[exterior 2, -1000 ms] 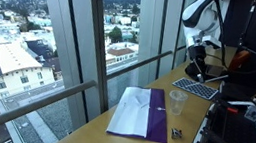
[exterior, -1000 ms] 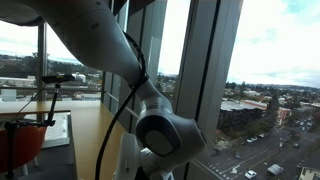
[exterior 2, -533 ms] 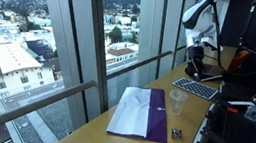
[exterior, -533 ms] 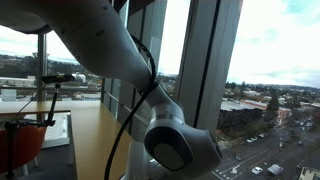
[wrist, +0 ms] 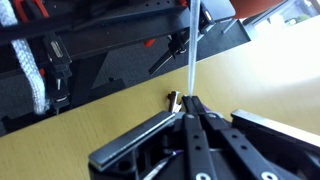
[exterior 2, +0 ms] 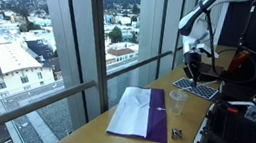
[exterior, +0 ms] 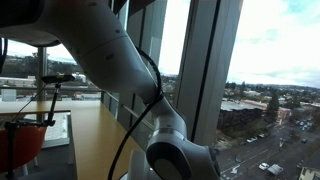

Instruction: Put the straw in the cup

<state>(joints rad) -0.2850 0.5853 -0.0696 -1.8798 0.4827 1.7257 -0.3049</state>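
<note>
In the wrist view my gripper (wrist: 190, 101) is shut on a thin white straw (wrist: 192, 50), which sticks straight out past the fingertips over the yellow table (wrist: 110, 120). In an exterior view the gripper (exterior 2: 194, 63) hangs above the keyboard (exterior 2: 195, 88), beyond and above the clear plastic cup (exterior 2: 176, 101). The cup stands upright on the table beside a white and purple cloth (exterior 2: 142, 112). The straw is too thin to make out there. The cup is out of the wrist view.
A small metal clip (wrist: 173, 100) lies on the table by the fingertips. Black equipment, cables and a red object (exterior 2: 250, 68) crowd the table's right side. Tall windows (exterior 2: 83, 35) run along the left. My arm (exterior: 150, 110) fills the close exterior view.
My gripper has moved a little down and towards the cup, still holding the straw. In the close exterior view the arm's joint has swung lower and to the right.
</note>
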